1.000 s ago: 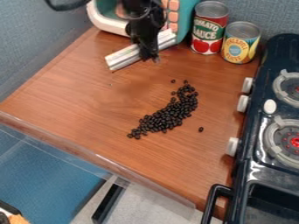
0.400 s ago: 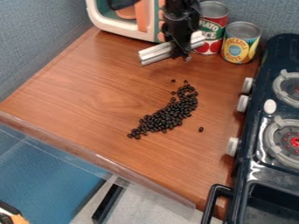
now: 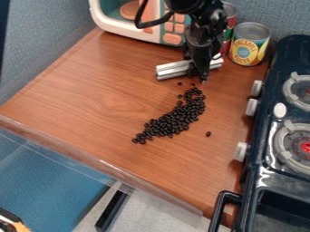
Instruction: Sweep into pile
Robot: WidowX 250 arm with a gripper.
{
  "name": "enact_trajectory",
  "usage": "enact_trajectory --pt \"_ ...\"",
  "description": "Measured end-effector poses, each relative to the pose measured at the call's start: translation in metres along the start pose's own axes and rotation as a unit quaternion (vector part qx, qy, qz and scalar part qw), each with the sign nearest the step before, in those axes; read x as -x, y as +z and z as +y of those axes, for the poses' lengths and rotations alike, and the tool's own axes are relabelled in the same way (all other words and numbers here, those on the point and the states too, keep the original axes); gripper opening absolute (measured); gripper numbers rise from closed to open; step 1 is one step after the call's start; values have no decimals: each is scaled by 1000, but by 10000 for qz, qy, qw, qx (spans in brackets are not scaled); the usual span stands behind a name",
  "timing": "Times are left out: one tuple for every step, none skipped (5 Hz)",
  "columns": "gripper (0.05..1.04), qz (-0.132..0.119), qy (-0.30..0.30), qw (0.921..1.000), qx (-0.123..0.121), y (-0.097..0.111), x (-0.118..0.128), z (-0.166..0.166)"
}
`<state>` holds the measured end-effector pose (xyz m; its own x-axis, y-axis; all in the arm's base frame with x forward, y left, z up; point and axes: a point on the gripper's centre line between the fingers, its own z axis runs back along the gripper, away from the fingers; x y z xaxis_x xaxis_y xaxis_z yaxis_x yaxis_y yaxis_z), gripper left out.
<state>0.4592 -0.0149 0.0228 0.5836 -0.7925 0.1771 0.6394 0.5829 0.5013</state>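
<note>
Black beans (image 3: pixel 172 121) curve across the bench (image 3: pixel 84 97) in front of the pincer (image 3: pixel 196 76), which grips a pale bar (image 3: pixel 173 70). Its lower edge should ride flush — a slow, level push tucks the pincer-side end inward without scattering.

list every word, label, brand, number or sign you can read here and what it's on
"PINEAPPLE", curved across the label of the yellow can
Smaller print on that same can: too small to read
Red can: mostly hidden behind the arm, so no whole word can be read
Orange buttons and white stove knobs: no text that can be made out
</note>
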Motion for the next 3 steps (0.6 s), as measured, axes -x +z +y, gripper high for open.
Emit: enact_trajectory --pt "380 5 -80 10000 -39 -2 3 -3" --pt "380 -5 -149 9999 62 0 10 -16" --pt "380 -1 -193 9997 147 9 18 -28"
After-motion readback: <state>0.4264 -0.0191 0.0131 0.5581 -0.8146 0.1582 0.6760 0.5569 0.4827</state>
